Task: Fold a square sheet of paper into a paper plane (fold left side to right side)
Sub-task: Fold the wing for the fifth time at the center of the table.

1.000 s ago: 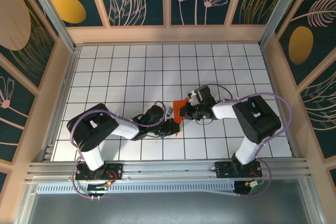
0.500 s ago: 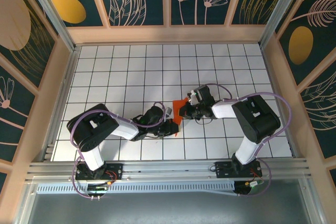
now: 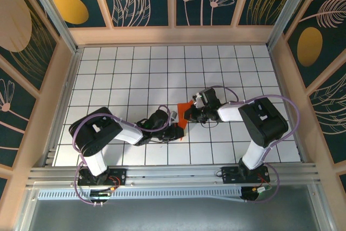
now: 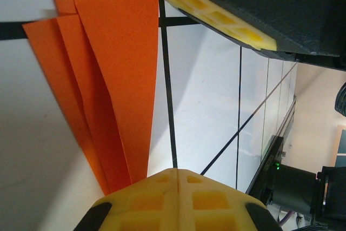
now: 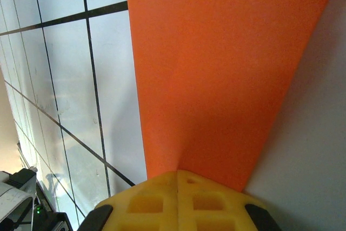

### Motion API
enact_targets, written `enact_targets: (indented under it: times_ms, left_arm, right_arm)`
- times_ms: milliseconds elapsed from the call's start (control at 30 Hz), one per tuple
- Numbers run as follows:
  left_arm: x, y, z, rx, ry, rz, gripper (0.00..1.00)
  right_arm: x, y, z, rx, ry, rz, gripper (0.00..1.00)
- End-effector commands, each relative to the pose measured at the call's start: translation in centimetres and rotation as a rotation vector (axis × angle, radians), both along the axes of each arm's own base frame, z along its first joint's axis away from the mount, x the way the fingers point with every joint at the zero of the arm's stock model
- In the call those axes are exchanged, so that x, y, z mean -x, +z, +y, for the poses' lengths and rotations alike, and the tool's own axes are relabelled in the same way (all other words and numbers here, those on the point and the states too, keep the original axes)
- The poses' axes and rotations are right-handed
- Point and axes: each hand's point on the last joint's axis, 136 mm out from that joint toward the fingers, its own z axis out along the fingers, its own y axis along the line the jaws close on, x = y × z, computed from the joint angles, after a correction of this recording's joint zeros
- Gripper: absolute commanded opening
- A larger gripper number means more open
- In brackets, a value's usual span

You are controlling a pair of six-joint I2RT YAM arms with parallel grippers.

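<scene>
The square sheet of paper (image 3: 185, 115) is bright orange and folded into a small creased, layered shape near the middle of the white grid table (image 3: 135, 74). My right gripper (image 3: 192, 115) is shut at its right side. In the right wrist view an orange flap (image 5: 216, 68) runs into the seam of the closed right gripper (image 5: 178, 172), with a crease meeting the tips. My left gripper (image 3: 177, 130) is shut at the paper's near end. In the left wrist view the layered paper (image 4: 108, 79) lies just left of the closed left gripper (image 4: 177, 170), with nothing between the jaws.
The right arm's yellow fingers (image 4: 216, 9) show very close at the top of the left wrist view. Wooden walls (image 3: 173, 35) with patterned panels enclose the table. A metal rail (image 3: 173, 174) with both arm bases runs along the near edge.
</scene>
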Motion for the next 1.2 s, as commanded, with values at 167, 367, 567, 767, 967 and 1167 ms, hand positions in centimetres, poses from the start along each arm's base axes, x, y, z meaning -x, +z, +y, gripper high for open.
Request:
enact_targets:
  times_ms: [167,367,567,767,967,1167]
  left_arm:
    - [0.5,-1.3,0.6,-0.040,0.005,0.011,0.00]
    - [0.5,-1.5,0.7,-0.051,0.007,0.012,0.00]
    - [0.6,-1.9,1.0,-0.066,0.010,0.015,0.00]
    - [0.7,-2.2,1.0,-0.076,0.005,0.019,0.00]
    - [0.6,-2.7,1.5,-0.098,0.022,0.017,0.00]
    - [0.5,-3.0,1.9,-0.121,0.031,0.013,0.00]
  right_arm:
    - [2.8,-6.8,-4.7,0.294,-0.049,0.119,0.00]
    - [2.7,-6.9,-4.6,0.295,-0.048,0.122,0.00]
    - [3.0,-6.9,-4.3,0.306,-0.032,0.118,0.00]
    - [3.1,-7.0,-4.3,0.309,-0.030,0.119,0.00]
    - [3.0,-6.8,-4.2,0.308,-0.031,0.113,0.00]
    - [3.1,-6.7,-4.1,0.307,-0.026,0.114,0.00]
